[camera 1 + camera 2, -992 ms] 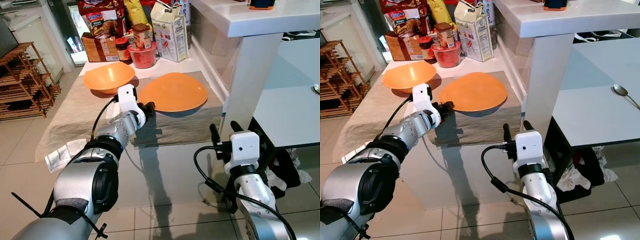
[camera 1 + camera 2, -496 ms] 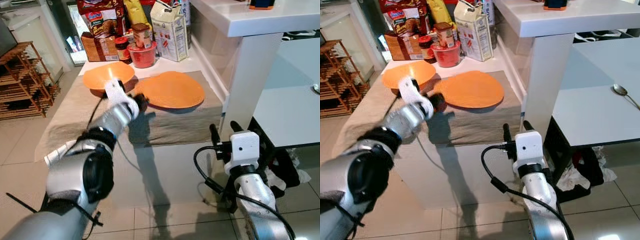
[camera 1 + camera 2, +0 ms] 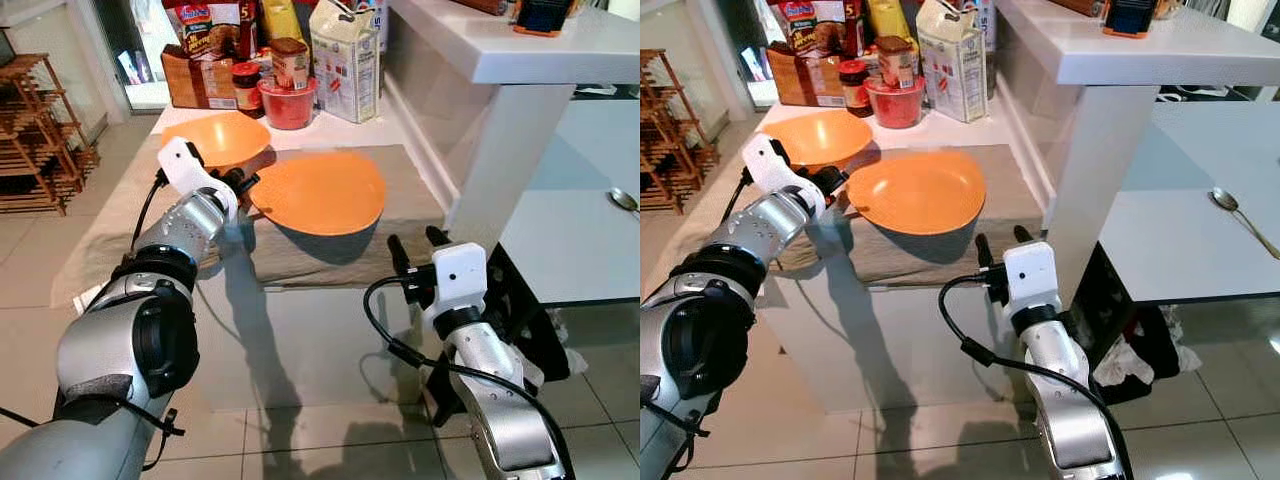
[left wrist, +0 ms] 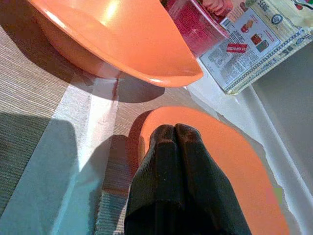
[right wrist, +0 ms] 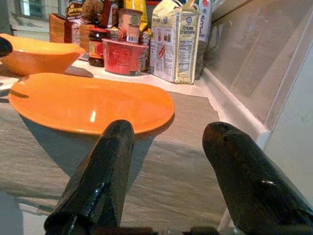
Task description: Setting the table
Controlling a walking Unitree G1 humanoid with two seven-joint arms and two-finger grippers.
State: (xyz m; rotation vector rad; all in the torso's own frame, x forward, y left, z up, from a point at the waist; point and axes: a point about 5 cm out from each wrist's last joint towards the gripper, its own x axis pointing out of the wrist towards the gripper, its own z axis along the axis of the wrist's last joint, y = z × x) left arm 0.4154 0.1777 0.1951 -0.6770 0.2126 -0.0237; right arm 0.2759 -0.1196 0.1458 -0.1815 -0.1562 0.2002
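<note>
Orange plate (image 3: 322,192) resting on cloth on worktop, left gripper (image 3: 243,181) closed and empty; right gripper (image 3: 413,252) jaws spread.

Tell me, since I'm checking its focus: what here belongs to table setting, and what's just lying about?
Job: plate resting on the cloth; bowl; spoon.
Lying about: milk carton; red tub; jars; snack bags; wooden rack.

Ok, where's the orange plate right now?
The orange plate is resting on the grey cloth, beside the orange bowl.
</note>
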